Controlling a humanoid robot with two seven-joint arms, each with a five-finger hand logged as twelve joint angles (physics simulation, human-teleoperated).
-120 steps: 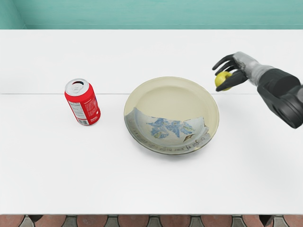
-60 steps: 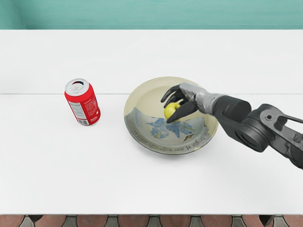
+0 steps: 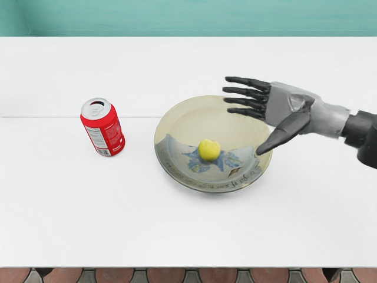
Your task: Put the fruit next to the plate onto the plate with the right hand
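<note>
A red soda can stands upright on the white tabletop, left of centre and well in from the left edge. Its silver top faces up and white print runs down its side. It stands well apart from the plate.

The plate lies about midway between the tabletop's far and near edges, slightly right of centre. It is round and shallow. Its far half is plain cream, its near half carries a blue pattern, and there is dark lettering along the near right rim.

The fruit, small, round and yellow, rests inside the plate, a little nearer the near rim than the far one, on the blue pattern. Nothing touches it.

The right hand reaches in from the tabletop's right edge and hovers over the plate's right rim. It holds nothing. Its four dark fingers are stretched out flat and spread, pointing left over the plate's far right part. The thumb angles down toward the right rim, and whether it touches the rim cannot be told. The hand is well clear of the fruit.
</note>
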